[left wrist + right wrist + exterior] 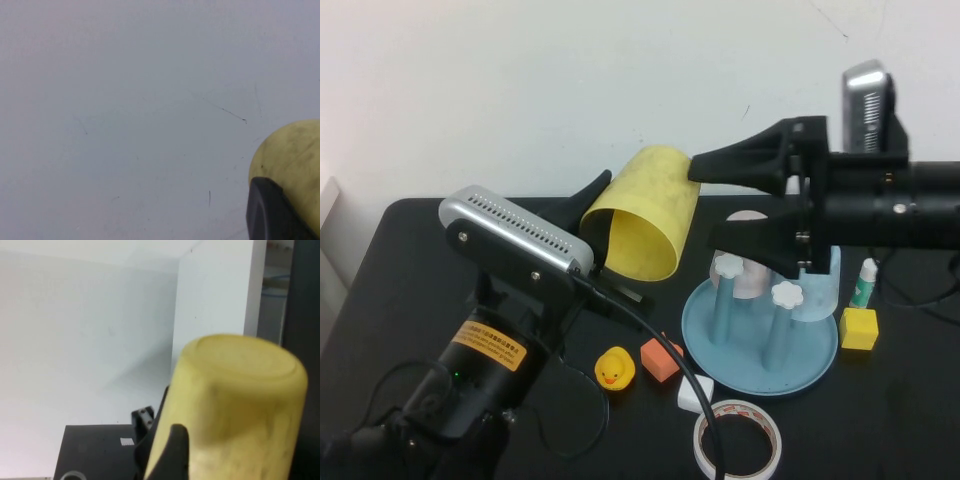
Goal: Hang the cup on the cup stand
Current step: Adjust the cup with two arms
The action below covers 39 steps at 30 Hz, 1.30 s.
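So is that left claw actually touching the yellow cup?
Touching. In the high view the left gripper is shut on the cup, holding it tilted in the air; the left wrist view shows a dark finger pressed against it. The right gripper hangs open nearby.

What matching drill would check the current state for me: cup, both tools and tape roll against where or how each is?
1 cup
2 left tool
3 right tool
4 tape roll

A lies in front of the cup stand
B open, above the cup stand
C held aloft, tilted
D shut on the cup, left of the cup stand

Pairs: 1-C, 2-D, 3-B, 4-A
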Tool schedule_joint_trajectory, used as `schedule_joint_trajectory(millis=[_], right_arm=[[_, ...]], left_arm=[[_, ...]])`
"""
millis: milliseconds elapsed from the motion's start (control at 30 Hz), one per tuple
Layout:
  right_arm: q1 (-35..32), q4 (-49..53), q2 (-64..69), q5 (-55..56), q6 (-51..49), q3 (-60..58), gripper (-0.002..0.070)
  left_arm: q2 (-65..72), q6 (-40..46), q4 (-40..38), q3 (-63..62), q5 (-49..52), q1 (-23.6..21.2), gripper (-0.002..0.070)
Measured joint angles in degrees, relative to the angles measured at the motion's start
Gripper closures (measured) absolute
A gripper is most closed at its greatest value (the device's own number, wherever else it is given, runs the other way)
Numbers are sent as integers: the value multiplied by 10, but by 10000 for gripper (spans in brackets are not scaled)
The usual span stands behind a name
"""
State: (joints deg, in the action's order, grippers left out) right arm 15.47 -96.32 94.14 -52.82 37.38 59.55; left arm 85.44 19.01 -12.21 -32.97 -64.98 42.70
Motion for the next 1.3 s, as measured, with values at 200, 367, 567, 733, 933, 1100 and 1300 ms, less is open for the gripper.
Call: schedule_joint_trajectory(millis=[200,367,567,733,933,1100,1300], right_arm=[[11,-4,35,1,-9,21,-11],[11,-6,37,1,-10,24,-11],[26,-7,38,4,-14,42,-11],[44,-7,39,26,-14,63,-11],[46,-7,39,38,-15,65,-11],[55,-7,42,40,-16,65,-11],[64,-9,53,40,-23,67,-8]], left_arm=[[1,0,-4,0,3,0,659],[1,0,-4,0,4,0,660],[1,0,0,1,4,0,660],[1,0,1,1,1,0,660],[1,0,9,1,1,0,660],[1,0,15,1,1,0,660],[1,0,17,1,3,0,660]])
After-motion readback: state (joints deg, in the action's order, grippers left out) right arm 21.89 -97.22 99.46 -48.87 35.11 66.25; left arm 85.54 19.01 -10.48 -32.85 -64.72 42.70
